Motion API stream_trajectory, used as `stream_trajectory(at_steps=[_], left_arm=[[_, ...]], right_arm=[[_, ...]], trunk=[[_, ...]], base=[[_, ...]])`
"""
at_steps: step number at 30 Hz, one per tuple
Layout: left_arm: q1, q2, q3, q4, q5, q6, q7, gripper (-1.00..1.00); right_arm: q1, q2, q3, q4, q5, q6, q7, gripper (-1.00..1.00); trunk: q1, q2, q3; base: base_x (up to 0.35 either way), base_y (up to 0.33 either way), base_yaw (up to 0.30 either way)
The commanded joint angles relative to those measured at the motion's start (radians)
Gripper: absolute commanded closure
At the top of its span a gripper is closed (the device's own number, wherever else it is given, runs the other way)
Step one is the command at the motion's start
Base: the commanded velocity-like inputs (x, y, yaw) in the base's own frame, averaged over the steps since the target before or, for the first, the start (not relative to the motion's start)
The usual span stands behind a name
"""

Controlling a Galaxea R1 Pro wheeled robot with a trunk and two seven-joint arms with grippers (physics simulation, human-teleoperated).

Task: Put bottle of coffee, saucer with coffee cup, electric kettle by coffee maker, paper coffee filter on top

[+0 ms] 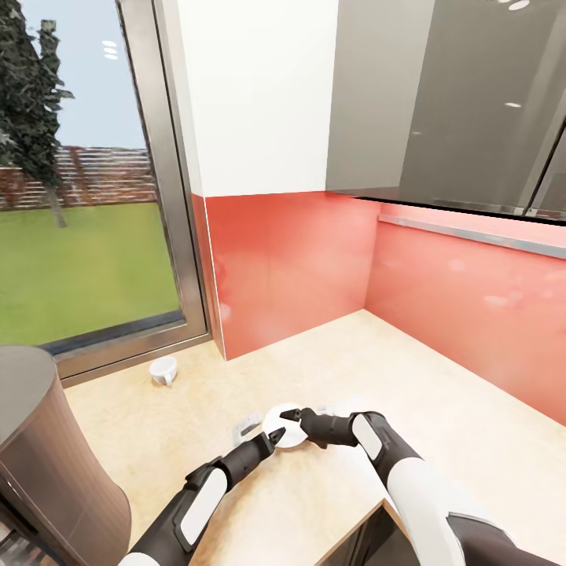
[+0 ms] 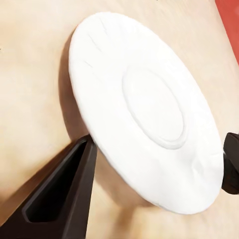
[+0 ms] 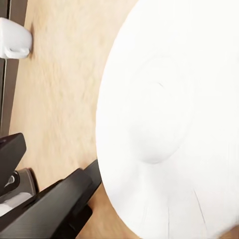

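I've got both grippers on the saucer [image 1: 284, 426] over the kitchen countertop [image 1: 440, 409]: left gripper [image 1: 274, 435] and right gripper [image 1: 297, 416] each at its rim. Coffee cup [image 1: 163, 370] sits well apart from saucer, by window.

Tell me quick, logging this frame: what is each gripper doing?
Left gripper: at the rim of the small flat round white saucer; grip cannot be told.
Right gripper: at the saucer's opposite rim; grip cannot be told.
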Motion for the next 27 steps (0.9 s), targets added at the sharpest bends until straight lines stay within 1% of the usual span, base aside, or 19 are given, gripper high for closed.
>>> stream_trajectory(at_steps=[1, 19, 20, 27], left_arm=[[0.0, 0.0, 0.001, 0.005, 0.002, 0.006, 0.002, -1.0], [-0.002, 0.0, 0.003, -0.002, 0.002, 0.006, 0.003, -1.0], [-0.002, 0.0, 0.003, -0.002, 0.002, 0.006, 0.003, -1.0], [-0.001, 0.0, 0.003, -0.002, 0.002, 0.006, 0.003, -1.0]], right_arm=[[0.0, 0.001, -0.003, 0.0, 0.014, 0.006, -0.002, -1.0], [0.0, -0.002, -0.003, -0.001, 0.016, 0.007, -0.004, -1.0], [0.0, -0.002, -0.003, -0.001, 0.016, 0.007, -0.004, 1.0], [0.0, -0.002, -0.003, -0.001, 0.016, 0.006, -0.004, 1.0]], trunk=[[0.001, -0.002, -0.003], [0.001, -0.002, -0.003], [0.001, -0.002, -0.003], [0.001, -0.002, -0.003]], base=[[0.0, 0.0, 0.0], [0.0, 0.0, 0.0], [0.0, 0.0, 0.0], [0.0, 0.0, 0.0]])
